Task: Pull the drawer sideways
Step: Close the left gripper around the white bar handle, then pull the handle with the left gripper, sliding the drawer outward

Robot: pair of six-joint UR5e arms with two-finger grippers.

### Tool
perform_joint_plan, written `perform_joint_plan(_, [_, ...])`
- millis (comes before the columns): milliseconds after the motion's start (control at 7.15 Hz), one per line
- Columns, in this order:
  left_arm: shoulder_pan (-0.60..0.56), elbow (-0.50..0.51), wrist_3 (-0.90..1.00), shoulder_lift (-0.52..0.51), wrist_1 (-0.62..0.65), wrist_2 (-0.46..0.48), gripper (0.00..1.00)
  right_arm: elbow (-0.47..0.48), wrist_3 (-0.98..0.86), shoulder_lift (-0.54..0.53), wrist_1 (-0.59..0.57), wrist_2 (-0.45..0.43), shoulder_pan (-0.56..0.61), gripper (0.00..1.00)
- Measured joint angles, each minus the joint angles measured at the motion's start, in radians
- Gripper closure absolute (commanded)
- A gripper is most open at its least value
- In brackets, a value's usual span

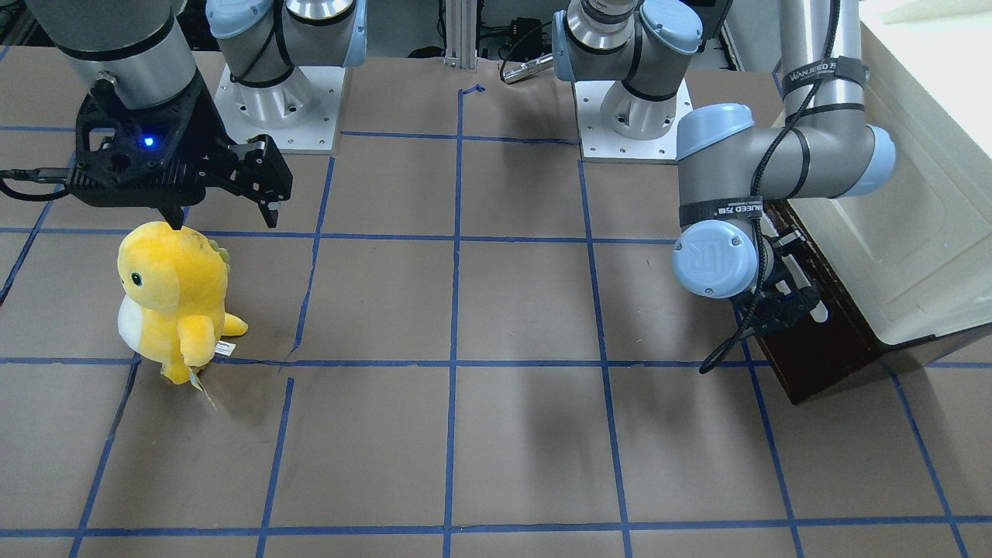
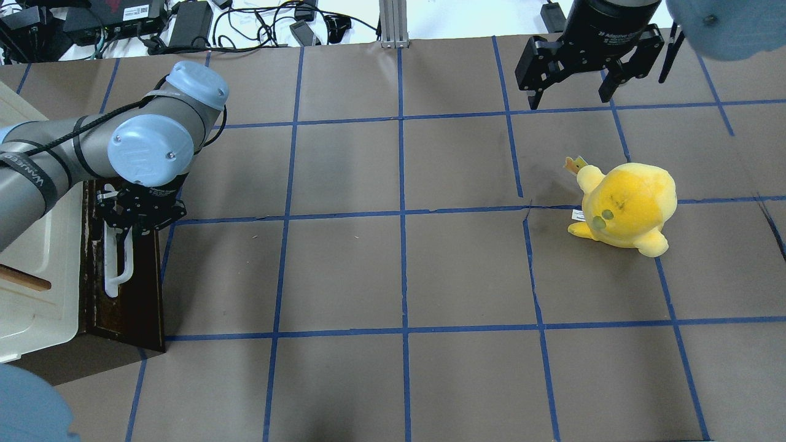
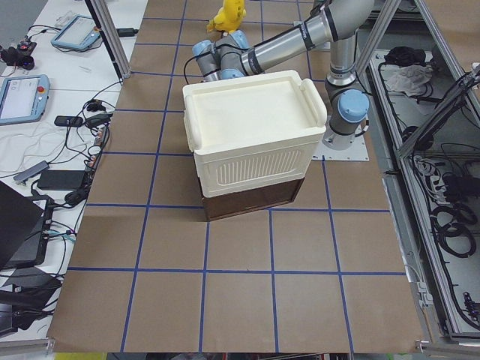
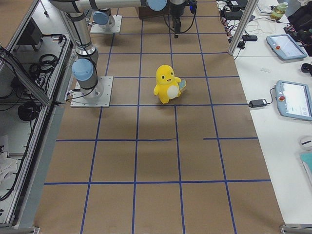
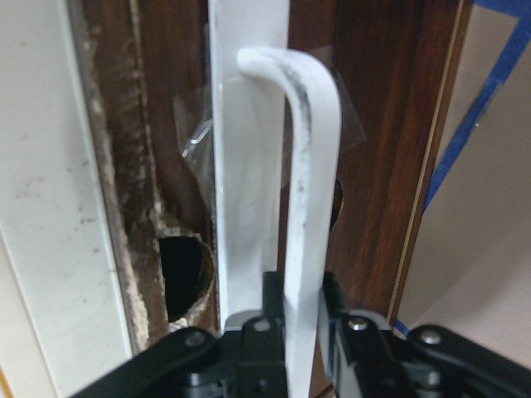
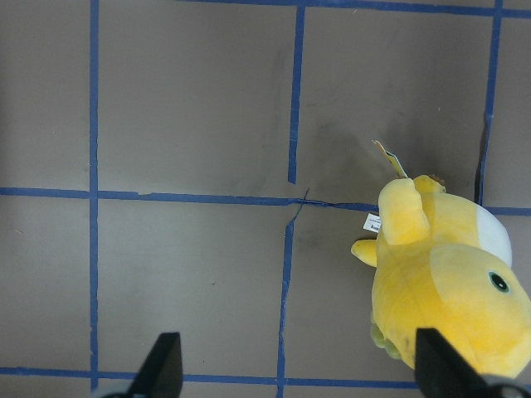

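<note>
The dark brown drawer (image 2: 132, 301) sits under the cream-white cabinet (image 2: 37, 258) at the table's left edge, and its front stands a little past the cabinet. My left gripper (image 2: 132, 212) is shut on the drawer's white bar handle (image 2: 116, 270) near one end. In the left wrist view the fingers (image 5: 270, 311) clamp the handle (image 5: 311, 166) against the brown front (image 5: 382, 124). The front-facing view shows the gripper (image 1: 783, 298) at the drawer (image 1: 814, 364). My right gripper (image 2: 571, 92) is open and empty, hanging above the table far from the drawer.
A yellow plush toy (image 2: 623, 205) stands on the table right of centre, just below the right gripper (image 1: 225, 221); it also shows in the right wrist view (image 6: 448, 274). Brown paper with a blue tape grid covers the table. Cables lie beyond the far edge.
</note>
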Motion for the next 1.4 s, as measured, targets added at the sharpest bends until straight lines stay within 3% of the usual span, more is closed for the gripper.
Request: perform_joint_plan(1398, [-0.009,0.006,-0.002,-0.006,-0.006,-0.001,0.99,0.0,-0.001,0.0,0.0,-0.001,0.0,0.0])
